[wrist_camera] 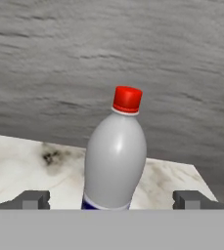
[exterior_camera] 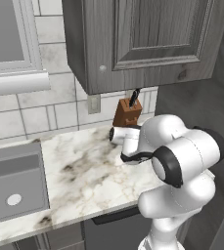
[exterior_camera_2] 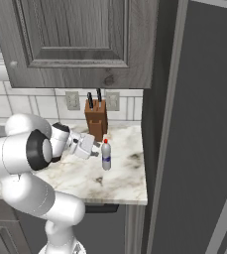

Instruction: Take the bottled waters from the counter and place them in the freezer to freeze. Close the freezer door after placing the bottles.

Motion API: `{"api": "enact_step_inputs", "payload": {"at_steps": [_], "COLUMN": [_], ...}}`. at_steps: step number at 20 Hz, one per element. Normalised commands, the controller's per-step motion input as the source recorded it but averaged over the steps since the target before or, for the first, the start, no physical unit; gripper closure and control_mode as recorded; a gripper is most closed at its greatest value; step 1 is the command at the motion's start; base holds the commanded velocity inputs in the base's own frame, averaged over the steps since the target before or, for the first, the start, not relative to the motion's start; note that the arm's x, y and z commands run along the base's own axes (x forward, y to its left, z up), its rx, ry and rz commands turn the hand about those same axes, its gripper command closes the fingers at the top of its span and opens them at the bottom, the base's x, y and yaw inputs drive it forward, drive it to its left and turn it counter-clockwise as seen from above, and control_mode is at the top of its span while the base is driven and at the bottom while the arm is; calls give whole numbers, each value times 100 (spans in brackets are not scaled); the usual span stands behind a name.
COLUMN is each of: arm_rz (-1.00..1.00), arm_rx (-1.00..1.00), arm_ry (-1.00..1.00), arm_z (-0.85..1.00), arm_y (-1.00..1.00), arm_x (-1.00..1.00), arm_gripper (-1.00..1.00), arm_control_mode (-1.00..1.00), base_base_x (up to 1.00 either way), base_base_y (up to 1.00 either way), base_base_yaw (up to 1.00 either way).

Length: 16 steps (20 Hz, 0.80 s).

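The red-capped water bottle (wrist_camera: 115, 156) stands upright on the marble surface (wrist_camera: 25, 166), centred just beyond the tips of the jaws, which stand wide apart. It looks light, smooth and slippery, slightly squeezable; grip the straight body below the shoulder. Its fill level is unreadable.

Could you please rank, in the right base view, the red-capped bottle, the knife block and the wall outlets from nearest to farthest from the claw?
1. Red-capped bottle, just beside the claw, on the counter.
2. Knife block, behind, by the wall.
3. Wall outlets, on the tiles above.
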Motion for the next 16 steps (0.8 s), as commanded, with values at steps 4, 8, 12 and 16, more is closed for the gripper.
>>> {"api": "enact_step_inputs", "payload": {"at_steps": [4, 8, 12, 16], "arm_rz": [0, 0, 0, 0], "arm_rx": [0, 0, 0, 0], "arm_ry": [0, 0, 0, 0], "arm_z": [0, 0, 0, 0], "arm_y": [-3, -2, -4, -6], "arm_x": [0, 0, 0, 0], "arm_gripper": [-100, -100, -100, -100], "arm_control_mode": [-100, -100, -100, -100], "base_base_x": [0, 0, 0, 0], "base_base_y": [0, 0, 0, 0], "base_base_yaw": [0, 0, 0, 0]}}
